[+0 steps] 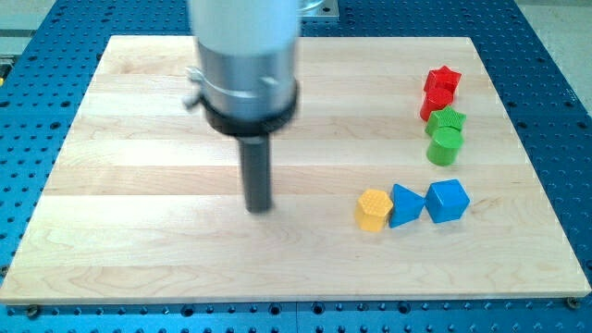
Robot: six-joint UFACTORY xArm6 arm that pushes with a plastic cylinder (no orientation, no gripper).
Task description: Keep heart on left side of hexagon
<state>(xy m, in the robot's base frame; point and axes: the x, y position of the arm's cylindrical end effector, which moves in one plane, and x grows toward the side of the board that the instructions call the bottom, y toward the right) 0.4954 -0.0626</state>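
My tip (257,209) rests on the wooden board (139,231) at the view's middle, well to the left of the blocks and touching none. A yellow hexagon (373,209) lies to its right. Touching the hexagon's right side is a blue block (405,204) that looks triangular or heart-like; I cannot tell its exact shape. A blue cube (448,200) sits just right of that one. The three form a row.
At the view's upper right a column of blocks stands close together: a red star (444,81), a second red block (432,104) under it, a green star (450,121) and a rounded green block (444,146). The blue perforated table (555,111) surrounds the board.
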